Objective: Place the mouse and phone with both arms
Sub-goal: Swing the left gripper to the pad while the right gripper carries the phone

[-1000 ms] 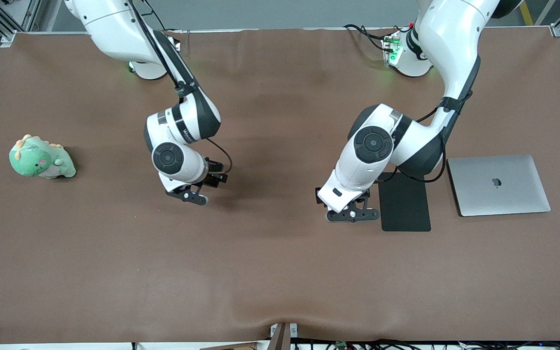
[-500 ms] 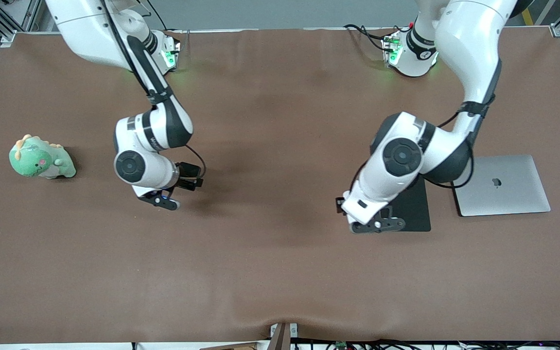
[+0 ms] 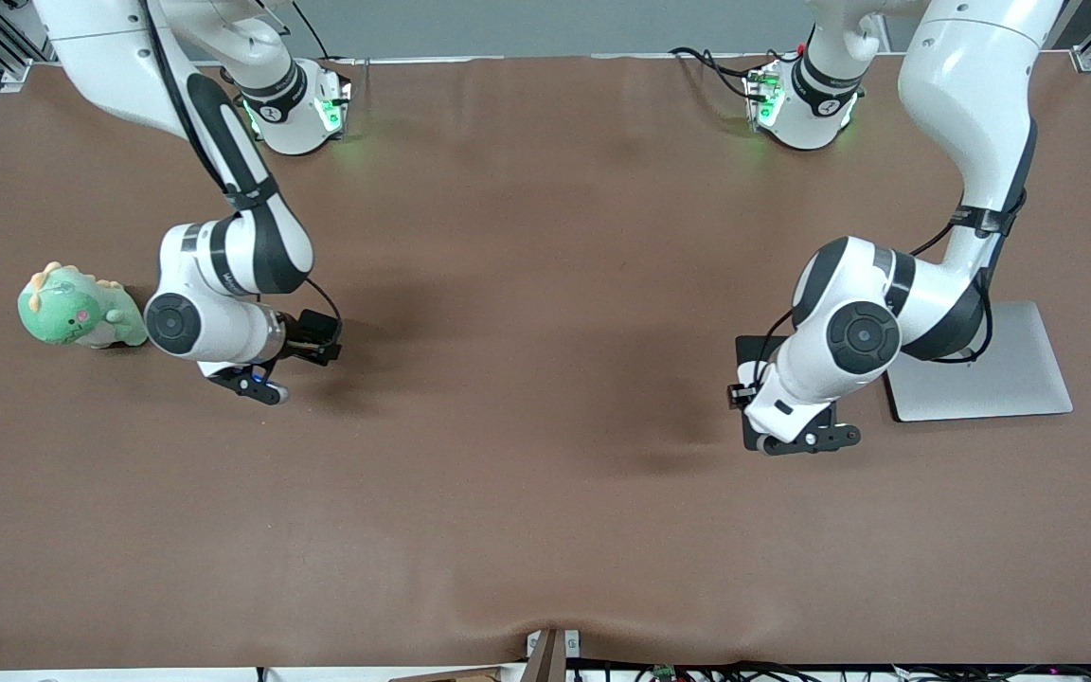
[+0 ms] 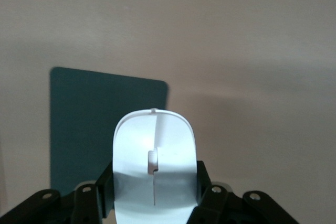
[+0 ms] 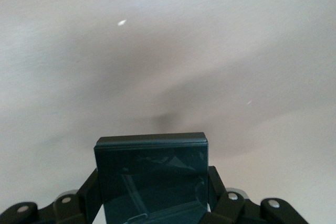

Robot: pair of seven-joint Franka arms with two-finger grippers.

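Mouse: we see one mouse (image 4: 155, 174), white, glossy, a thin centre line; clamped in the left hand (image 4: 156, 203) over the black mat (image 4: 100, 124).
Phone: one phone (image 5: 152, 174), a black slab with rounded corners, gripped by the right hand (image 5: 153, 203) over bare bench (image 3: 527, 474).
Count: we count two arms, one mat, one silver laptop (image 3: 1010, 379) at the mat's 3 o'clock, one green plush dinosaur (image 3: 77, 308).
Change: both arms have swung outward since a second ago; we find the right hand (image 3: 252, 384) now at the dinosaur's 4 o'clock, and the left hand (image 3: 806, 438) over the mat's 9 o'clock edge.

We log one high front camera facing both bases across the whole table (image 3: 545, 530), and two close wrist cameras looking down past their jaws onto that same brown top
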